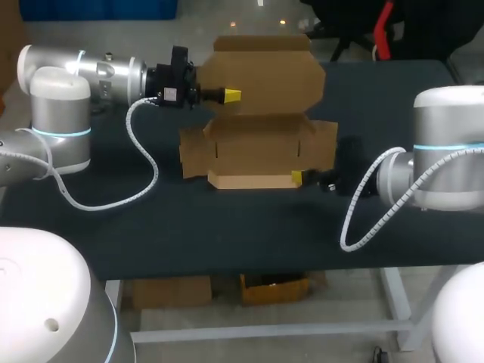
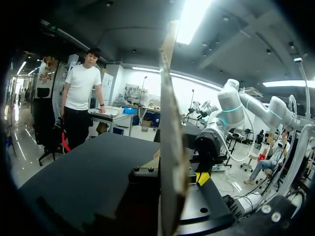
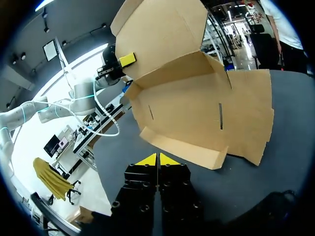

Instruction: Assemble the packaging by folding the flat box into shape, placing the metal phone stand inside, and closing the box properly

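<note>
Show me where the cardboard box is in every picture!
Head view: cardboard box in the middle of the table, lid standing up at the back.
Left wrist view: its lid edge-on, a thin upright strip, right gripper just beyond.
Right wrist view: box open just ahead of the right gripper's shut tips.
Shared landmark: the right gripper's yellow tips near the box's front wall.
</note>
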Tool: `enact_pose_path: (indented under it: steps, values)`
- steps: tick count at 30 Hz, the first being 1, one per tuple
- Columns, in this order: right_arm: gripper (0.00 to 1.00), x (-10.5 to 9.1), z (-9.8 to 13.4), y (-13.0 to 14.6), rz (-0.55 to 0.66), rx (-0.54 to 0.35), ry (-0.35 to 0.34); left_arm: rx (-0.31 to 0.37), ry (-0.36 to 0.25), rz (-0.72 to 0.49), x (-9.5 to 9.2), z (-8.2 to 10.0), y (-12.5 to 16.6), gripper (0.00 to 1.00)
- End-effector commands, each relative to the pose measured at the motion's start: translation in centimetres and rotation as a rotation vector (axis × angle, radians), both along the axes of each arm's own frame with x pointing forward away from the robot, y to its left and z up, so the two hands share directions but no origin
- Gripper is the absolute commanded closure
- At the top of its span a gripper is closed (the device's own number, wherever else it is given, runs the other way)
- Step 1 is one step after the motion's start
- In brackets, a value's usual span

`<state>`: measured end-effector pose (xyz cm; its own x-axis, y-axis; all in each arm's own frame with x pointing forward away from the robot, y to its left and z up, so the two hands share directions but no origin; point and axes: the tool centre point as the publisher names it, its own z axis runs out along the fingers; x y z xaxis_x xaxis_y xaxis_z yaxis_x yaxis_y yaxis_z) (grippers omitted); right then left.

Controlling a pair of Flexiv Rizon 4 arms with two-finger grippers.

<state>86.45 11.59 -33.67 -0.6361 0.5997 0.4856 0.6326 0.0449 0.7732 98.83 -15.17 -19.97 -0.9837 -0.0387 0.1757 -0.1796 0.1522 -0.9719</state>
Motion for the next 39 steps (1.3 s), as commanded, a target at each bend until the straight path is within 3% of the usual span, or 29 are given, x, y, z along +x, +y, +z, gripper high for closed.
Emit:
enact_pose_path:
  steps: [1, 8, 23, 39]
  values:
    - [1.00, 0.2, -1.2, 1.4, -0.035, 0.005, -0.031, -0.001, -0.002, 0.002, -0.1, 0.0, 0.0, 1.00]
    - [1.00, 0.9, -2.3, 2.2, -0.075, 0.007, -0.057, -0.001, -0.002, 0.002, -0.1, 0.0, 0.0, 1.00]
    - [1.00, 1.8, -3.8, 5.2, -0.181, -0.108, -0.133, -0.001, -0.002, 0.002, -0.1, 0.0, 0.0, 1.00]
    - [1.00, 3.6, -6.1, 7.1, -0.270, -0.166, -0.173, -0.001, -0.002, 0.002, -0.1, 0.0, 0.0, 1.00]
